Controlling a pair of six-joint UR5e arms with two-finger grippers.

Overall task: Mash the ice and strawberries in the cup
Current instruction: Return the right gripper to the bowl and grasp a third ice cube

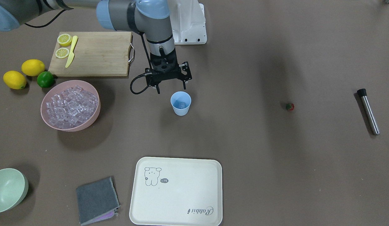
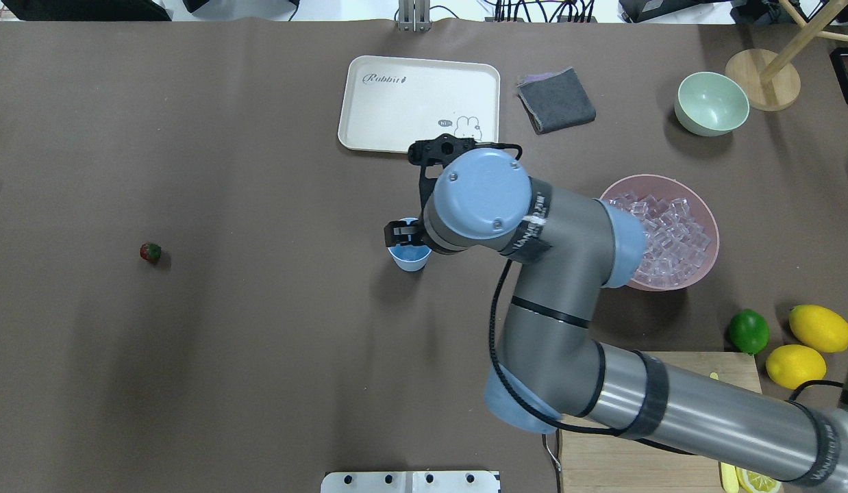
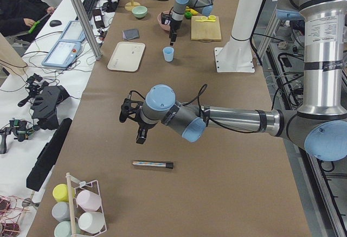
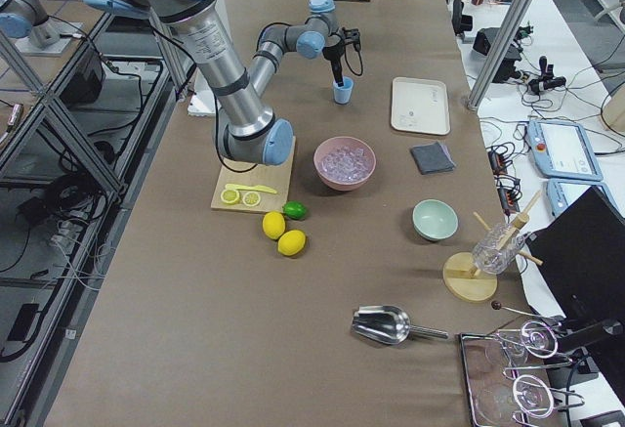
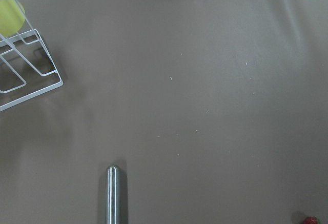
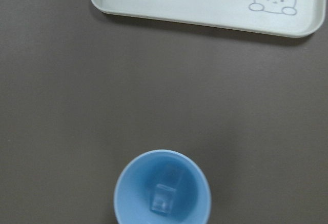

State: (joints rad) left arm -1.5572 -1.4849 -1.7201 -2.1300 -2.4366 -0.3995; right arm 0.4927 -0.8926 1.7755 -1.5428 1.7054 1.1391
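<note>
The light-blue cup (image 1: pixel 181 103) stands upright mid-table with one clear ice cube (image 6: pixel 161 199) lying in its bottom. My right gripper (image 1: pixel 171 89) hangs just above the cup's robot-side rim, open and empty. The pink bowl (image 1: pixel 93 116) to the robot's right of the cup holds many ice cubes (image 1: pixel 70 105). The strawberry (image 1: pixel 290 107) lies alone on the table on the robot's left side. It also shows at the bottom right edge of the left wrist view (image 5: pixel 310 220). My left gripper (image 3: pixel 136 134) hovers above the table near the strawberry; it is open.
A steel muddler (image 1: pixel 368 111) lies at the far left end of the table. A cream tray (image 1: pixel 176 191), a grey cloth (image 1: pixel 97 201) and a pale green bowl (image 1: pixel 9 188) sit on the operators' side. A cutting board (image 1: pixel 97 53) with lemon halves, two lemons and a lime (image 1: pixel 45 79) are near the pink bowl.
</note>
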